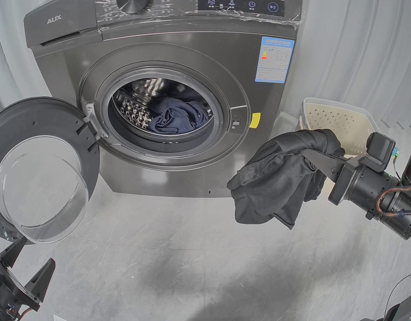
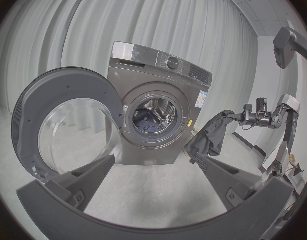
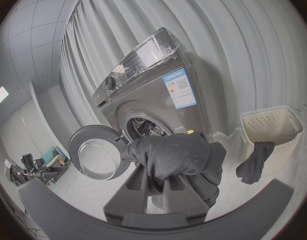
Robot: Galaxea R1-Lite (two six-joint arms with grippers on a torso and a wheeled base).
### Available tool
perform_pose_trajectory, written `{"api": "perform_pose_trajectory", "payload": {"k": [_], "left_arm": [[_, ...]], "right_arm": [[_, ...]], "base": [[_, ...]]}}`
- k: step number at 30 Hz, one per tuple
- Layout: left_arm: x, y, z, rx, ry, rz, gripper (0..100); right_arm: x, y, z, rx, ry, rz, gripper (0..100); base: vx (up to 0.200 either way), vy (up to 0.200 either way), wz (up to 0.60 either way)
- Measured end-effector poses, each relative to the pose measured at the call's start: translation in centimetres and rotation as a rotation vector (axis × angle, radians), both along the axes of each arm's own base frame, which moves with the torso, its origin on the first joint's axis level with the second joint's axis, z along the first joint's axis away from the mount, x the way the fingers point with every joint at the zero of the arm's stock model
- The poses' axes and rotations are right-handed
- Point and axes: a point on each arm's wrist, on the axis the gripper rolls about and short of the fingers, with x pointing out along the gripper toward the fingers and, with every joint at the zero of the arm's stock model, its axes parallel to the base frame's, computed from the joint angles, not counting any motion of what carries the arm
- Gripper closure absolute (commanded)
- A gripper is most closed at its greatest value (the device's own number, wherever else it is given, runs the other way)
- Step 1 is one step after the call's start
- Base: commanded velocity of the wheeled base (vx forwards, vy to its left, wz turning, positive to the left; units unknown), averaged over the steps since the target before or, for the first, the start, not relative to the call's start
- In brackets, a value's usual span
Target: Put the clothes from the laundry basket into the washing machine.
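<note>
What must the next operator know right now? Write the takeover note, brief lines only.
Right hand: shut on the black garment, held in the air between the laundry basket and the washing machine.
Left hand: open, empty, low beside the open door.
Done: door is open; blue clothes lie in the drum.
Left: put the black garment into the drum. Another dark piece hangs over the basket's front rim and goes in after.
</note>
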Motion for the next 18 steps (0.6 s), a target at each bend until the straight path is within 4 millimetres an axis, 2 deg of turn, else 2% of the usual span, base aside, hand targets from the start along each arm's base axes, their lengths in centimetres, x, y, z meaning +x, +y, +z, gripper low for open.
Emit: {"api": "perform_pose_trajectory", "payload": {"k": [6, 12, 18], "left_arm": [[0.0, 0.0, 0.0, -0.001, -0.003, -0.002, 0], [0.1, -0.1, 0.2, 0.001, -0.004, -0.004, 0], [0.3, -0.2, 1.6, -0.009, -0.029, -0.048, 0]], "right_arm": [[0.0, 0.0, 0.1, 0.001, -0.003, 0.001, 100], [0.2, 0.3, 0.1, 0.005, -0.008, 0.004, 100], [0.4, 1.2, -0.3, -0.001, 0.002, 0.03, 100]], "base": [[0.0, 0.2, 0.0], [0.0, 0.0, 0.0], [0.0, 0.0, 0.0]]}}
